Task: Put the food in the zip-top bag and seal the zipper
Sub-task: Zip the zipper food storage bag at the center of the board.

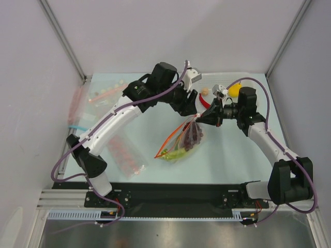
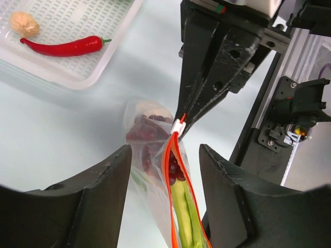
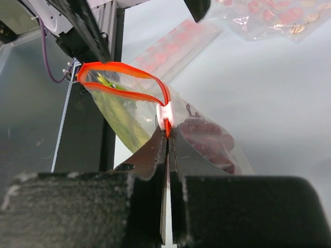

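Observation:
The clear zip-top bag (image 1: pixel 182 140) hangs from one corner and slopes down to the table. The purple-red grapes (image 3: pixel 207 138) and the green scallion (image 2: pixel 183 206) are inside it. My right gripper (image 3: pixel 167 135) is shut on the end of the red-orange zipper (image 3: pixel 121 70), just below a white slider (image 3: pixel 165 113). The two zipper tracks stand apart in a loop, so the mouth is open. My left gripper (image 2: pixel 165 155) is open, with one finger on each side of the bag's zipper edge and touching nothing. In the top view the left gripper (image 1: pixel 190 109) and right gripper (image 1: pixel 201 118) meet above the bag.
A white tray (image 2: pixel 77 82) at the back holds a red chili (image 2: pixel 62 47) and a beige lump (image 2: pixel 24 23). A yellow fruit (image 1: pixel 235 90) lies behind the right arm. Bags printed with pink-red dots (image 1: pixel 124 153) and a blue-strip bag (image 1: pixel 76 126) lie at the left.

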Robot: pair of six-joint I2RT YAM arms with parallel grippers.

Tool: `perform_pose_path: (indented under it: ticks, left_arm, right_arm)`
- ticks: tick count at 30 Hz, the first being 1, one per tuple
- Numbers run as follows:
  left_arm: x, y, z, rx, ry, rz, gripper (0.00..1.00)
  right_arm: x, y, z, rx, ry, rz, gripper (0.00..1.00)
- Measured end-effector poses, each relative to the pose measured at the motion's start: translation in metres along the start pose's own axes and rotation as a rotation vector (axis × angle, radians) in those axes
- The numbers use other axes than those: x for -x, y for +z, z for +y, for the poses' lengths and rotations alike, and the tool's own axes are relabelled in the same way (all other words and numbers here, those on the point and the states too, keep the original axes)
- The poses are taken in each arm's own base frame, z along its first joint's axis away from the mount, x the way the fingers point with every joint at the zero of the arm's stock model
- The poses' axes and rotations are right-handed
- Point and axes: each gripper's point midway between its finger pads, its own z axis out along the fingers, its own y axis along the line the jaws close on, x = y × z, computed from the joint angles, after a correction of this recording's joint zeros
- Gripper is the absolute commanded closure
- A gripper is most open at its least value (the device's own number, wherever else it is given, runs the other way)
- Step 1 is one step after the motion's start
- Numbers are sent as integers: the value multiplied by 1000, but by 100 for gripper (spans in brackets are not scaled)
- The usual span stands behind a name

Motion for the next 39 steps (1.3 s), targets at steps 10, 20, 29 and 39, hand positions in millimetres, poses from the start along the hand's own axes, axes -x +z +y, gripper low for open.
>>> perform_pose_path:
  ticks: [10,20,29,39]
  left_arm:
    - [-13,26,-5,-26,58,59,41]
    - [-19,33,-21,-59,96,84,58]
    - [-26,33,-18,-39,89,103,51]
    - [-33,35,-17,-33,68,106,47]
  right_arm:
    - [5,6,11,31,-15,5,100]
    - [3,10,18,51,-15,14,100]
    - [6,9,21,50,-30,12,100]
    - [9,8,25,50,-44,8,100]
